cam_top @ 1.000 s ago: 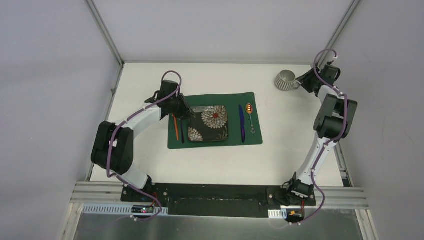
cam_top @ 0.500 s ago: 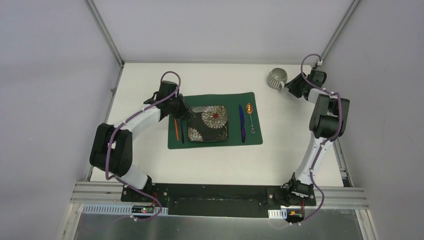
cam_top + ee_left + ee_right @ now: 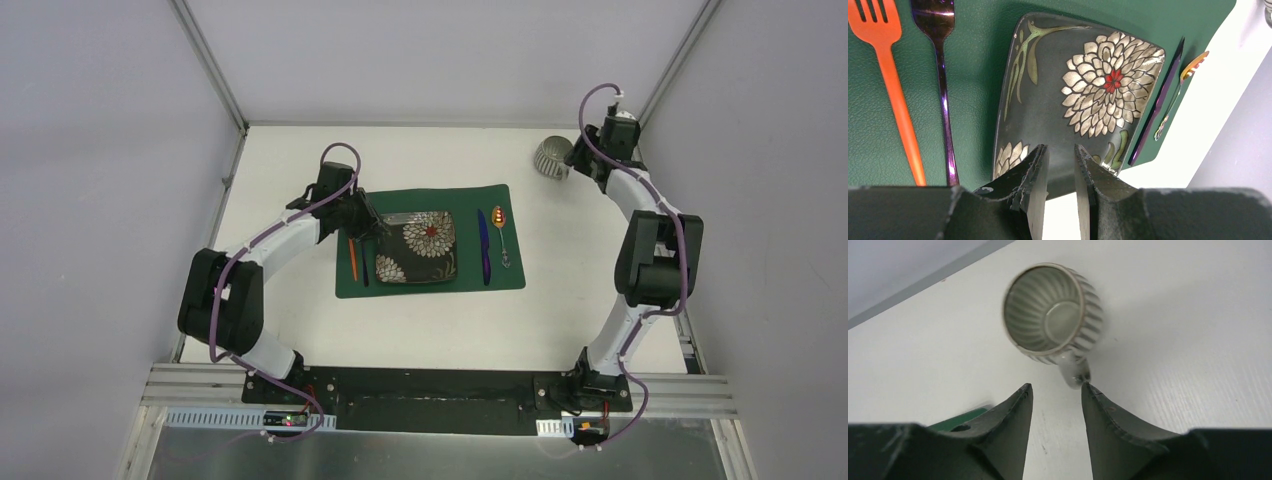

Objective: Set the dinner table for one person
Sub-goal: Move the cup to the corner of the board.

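Observation:
On the white dinner table (image 3: 290,160) lies a green placemat (image 3: 440,200) with a dark flowered square plate (image 3: 420,250), an orange fork (image 3: 352,260), a purple fork (image 3: 943,100), a knife (image 3: 484,250) and a spoon (image 3: 503,240). My left gripper (image 3: 376,228) (image 3: 1060,147) hovers over the plate (image 3: 1073,90), narrowly open with nothing between its fingers. A ribbed grey cup (image 3: 550,158) (image 3: 1053,310) stands off the mat at the far right. My right gripper (image 3: 574,160) (image 3: 1055,386) is open just to the right of the cup. The cup's handle (image 3: 1075,371) lies just beyond its right fingertip.
Aluminium frame posts (image 3: 210,65) and grey walls close in the table on three sides; the right wall (image 3: 760,200) is close behind the right arm. A corner of the green mat (image 3: 965,416) shows beside my right gripper's left finger.
The right arm has swung toward the far edge, its gripper following the cup, which has shifted left across the table. Its jaws have narrowed slightly. The left arm has barely moved.

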Tool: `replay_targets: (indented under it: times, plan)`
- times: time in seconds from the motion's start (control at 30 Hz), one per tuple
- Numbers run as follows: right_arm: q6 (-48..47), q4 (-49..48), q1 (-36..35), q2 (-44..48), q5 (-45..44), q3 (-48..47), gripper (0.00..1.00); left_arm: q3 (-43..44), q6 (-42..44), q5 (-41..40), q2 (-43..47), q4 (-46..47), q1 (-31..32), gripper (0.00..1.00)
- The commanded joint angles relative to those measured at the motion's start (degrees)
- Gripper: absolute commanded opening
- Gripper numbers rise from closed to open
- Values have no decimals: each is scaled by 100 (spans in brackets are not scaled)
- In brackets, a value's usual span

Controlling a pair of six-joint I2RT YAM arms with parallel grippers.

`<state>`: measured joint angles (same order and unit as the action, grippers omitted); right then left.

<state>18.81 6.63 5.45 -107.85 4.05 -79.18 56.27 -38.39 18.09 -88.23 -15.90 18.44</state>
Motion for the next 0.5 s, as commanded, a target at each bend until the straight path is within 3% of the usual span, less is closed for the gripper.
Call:
replay_targets:
  times: [0.0,0.33,0.47]
  plan:
    - [-580,596,-123,-64,-99,-613,45,-72,-72,-50,309,187,53,26]
    - [-929,2178,-156,-756,-276,-1843,45,-88,-52,-68,396,131,55,26]
    - [-963,2157,-176,-730,-210,-1719,45,-79,-63,-64,392,124,55,26]
